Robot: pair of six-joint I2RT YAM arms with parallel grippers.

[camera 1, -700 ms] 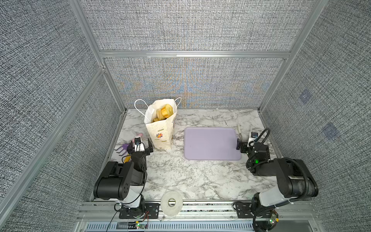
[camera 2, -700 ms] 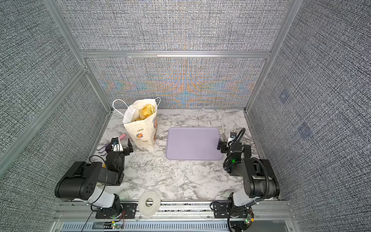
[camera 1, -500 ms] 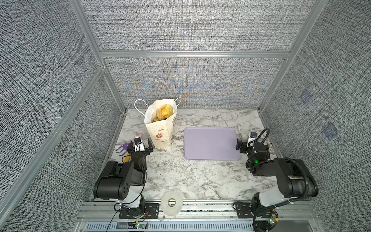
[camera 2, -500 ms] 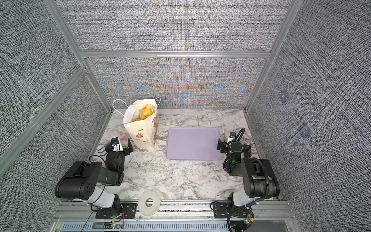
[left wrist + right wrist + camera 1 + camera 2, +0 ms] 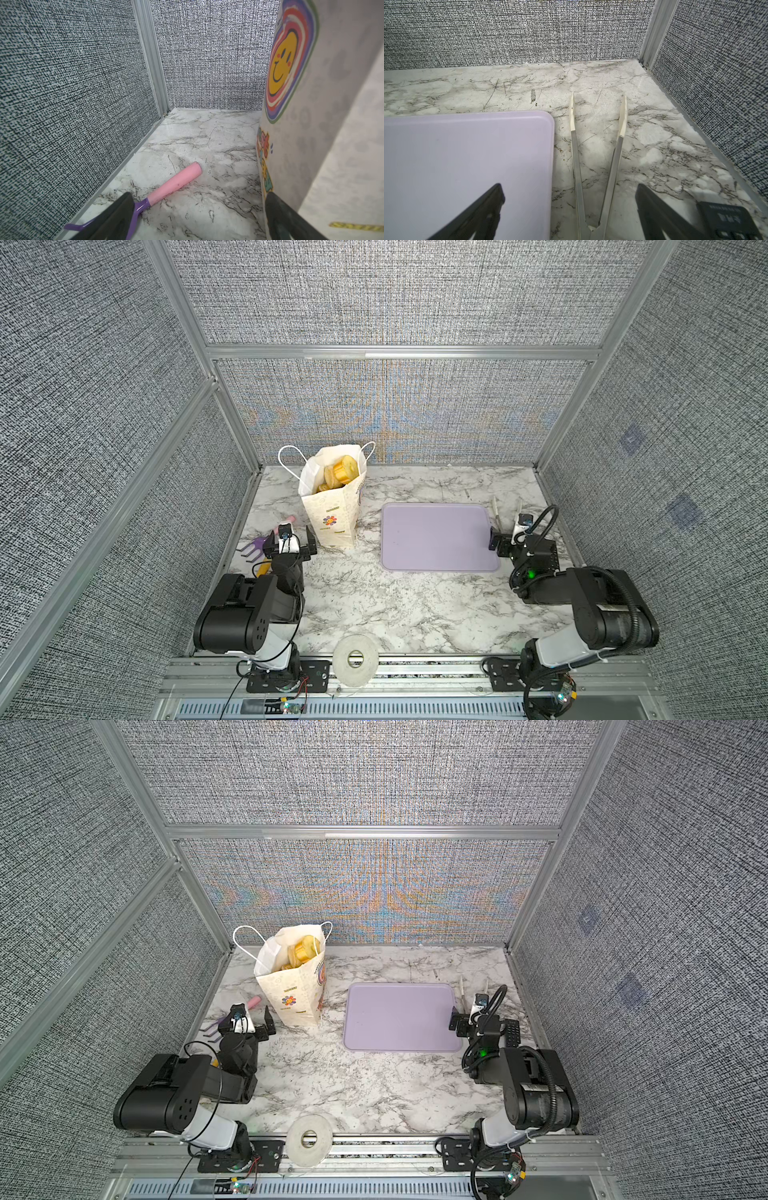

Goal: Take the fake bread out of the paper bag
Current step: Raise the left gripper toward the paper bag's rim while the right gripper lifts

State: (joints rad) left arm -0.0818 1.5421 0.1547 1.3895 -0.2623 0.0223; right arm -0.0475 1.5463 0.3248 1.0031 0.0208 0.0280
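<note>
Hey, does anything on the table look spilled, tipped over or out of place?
Nothing stands out. The cream-white printed paper bag stands upright with the glossy golden toy breads inside, nothing spilled. The lilac plastic tray lies flat. Only a white tape roll sits off the marble table, on the metal front rail.

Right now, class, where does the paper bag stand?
In both top views the paper bag stands upright at the back left of the table, left of the purple tray, just beyond the open left hand.
</note>
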